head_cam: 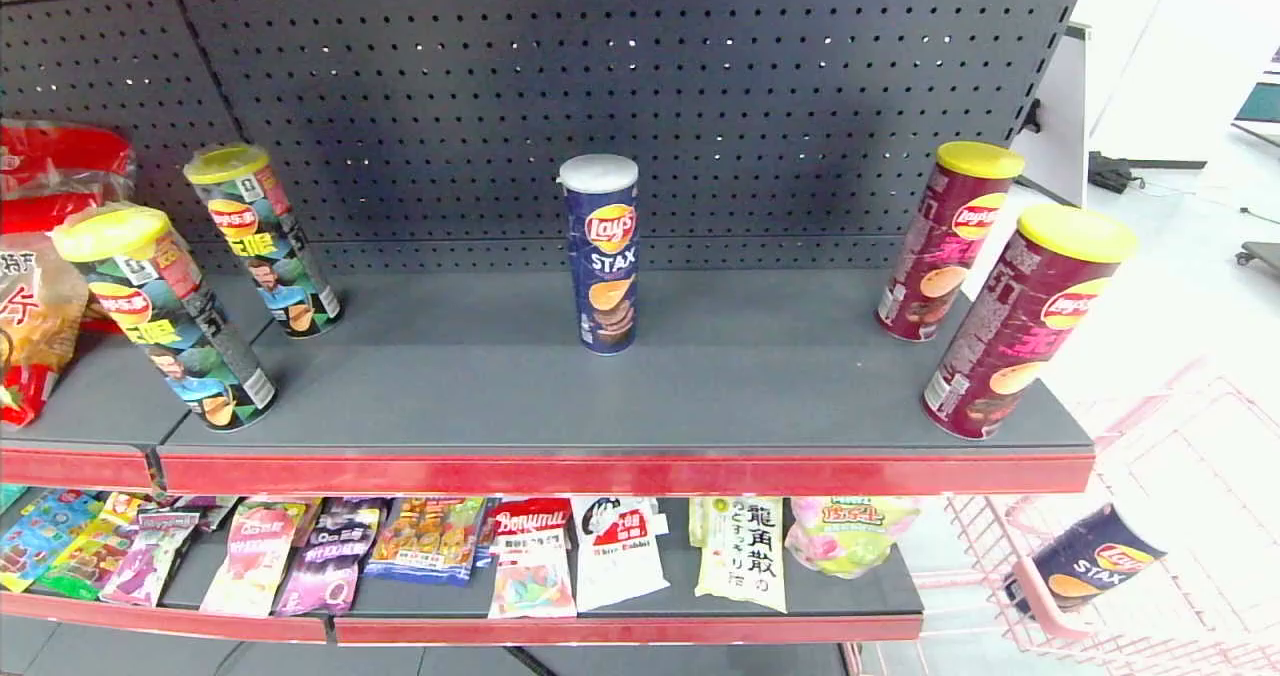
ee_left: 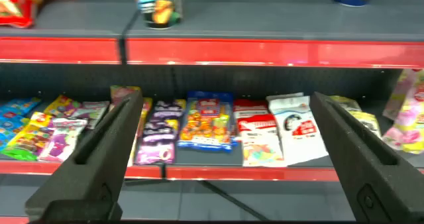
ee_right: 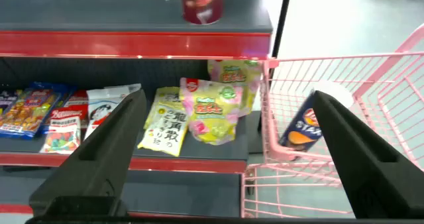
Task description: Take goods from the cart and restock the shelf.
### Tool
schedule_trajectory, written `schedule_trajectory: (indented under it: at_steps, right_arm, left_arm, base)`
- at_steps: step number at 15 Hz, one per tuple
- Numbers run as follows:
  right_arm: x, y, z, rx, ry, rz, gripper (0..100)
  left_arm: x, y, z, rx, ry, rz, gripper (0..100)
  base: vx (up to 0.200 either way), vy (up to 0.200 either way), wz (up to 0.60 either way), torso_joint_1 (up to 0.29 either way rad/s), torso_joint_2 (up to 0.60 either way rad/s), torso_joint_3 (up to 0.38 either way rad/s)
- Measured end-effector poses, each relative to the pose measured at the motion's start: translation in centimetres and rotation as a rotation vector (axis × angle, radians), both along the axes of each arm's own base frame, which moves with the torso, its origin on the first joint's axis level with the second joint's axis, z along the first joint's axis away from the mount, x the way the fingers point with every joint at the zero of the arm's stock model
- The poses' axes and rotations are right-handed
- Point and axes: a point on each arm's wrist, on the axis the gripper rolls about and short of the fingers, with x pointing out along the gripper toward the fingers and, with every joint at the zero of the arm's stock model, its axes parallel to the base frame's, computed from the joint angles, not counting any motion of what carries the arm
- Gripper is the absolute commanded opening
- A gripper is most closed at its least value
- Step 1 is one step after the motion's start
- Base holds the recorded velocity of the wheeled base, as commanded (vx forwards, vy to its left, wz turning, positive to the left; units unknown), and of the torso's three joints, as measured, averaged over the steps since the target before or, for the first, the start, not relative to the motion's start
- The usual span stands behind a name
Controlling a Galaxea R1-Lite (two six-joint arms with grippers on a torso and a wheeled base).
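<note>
A dark blue chip can point(head_cam: 1085, 559) leans inside the pink wire cart point(head_cam: 1190, 456) at the lower right; the right wrist view shows this blue can point(ee_right: 307, 124) behind the cart's wire wall point(ee_right: 344, 105). Another blue can point(head_cam: 603, 253) stands upright mid-shelf on the grey upper shelf point(head_cam: 620, 396). Two maroon cans point(head_cam: 1025, 321) point(head_cam: 946, 239) stand at its right end, two green-patterned cans point(head_cam: 165, 313) point(head_cam: 262, 239) at its left. My left gripper point(ee_left: 228, 154) hangs open before the lower shelf. My right gripper point(ee_right: 232, 154) is open, short of the cart, holding nothing.
Snack packets point(head_cam: 530, 556) lie in a row on the lower shelf point(head_cam: 620, 626). Red bags point(head_cam: 40, 246) crowd the upper shelf's far left. A perforated back panel point(head_cam: 620, 106) closes the shelf behind. Wide gaps lie between the cans on the upper shelf.
</note>
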Motion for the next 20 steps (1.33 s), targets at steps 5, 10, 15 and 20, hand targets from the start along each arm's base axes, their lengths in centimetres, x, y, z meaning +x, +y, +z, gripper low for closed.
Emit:
schedule_trajectory:
  at_steps: [5,10,15,20]
  right_arm:
    - [0.0,0.0,0.0,0.003,0.0,0.0,100]
    - [0.0,0.0,0.0,0.004,0.0,0.0,100]
    - [0.0,0.0,0.0,0.006,0.0,-0.002,100]
    - [0.0,-0.01,0.0,0.007,0.001,-0.003,100]
  left_arm:
    - [0.0,0.0,0.0,0.0,0.0,0.0,100]
    - [0.0,0.0,0.0,0.0,0.0,0.0,100]
    - [0.0,0.0,0.0,-0.001,0.0,0.0,100]
    - [0.0,0.0,0.0,-0.001,0.0,0.0,100]
  base:
    - [0.0,-0.2,0.0,0.001,0.0,0.002]
    - [0.0,-0.16,0.0,0.001,0.0,0.003]
    - [0.0,0.0,-0.36,0.0,0.0,0.001]
    - [0.0,0.0,-0.6,0.004,0.0,0.004]
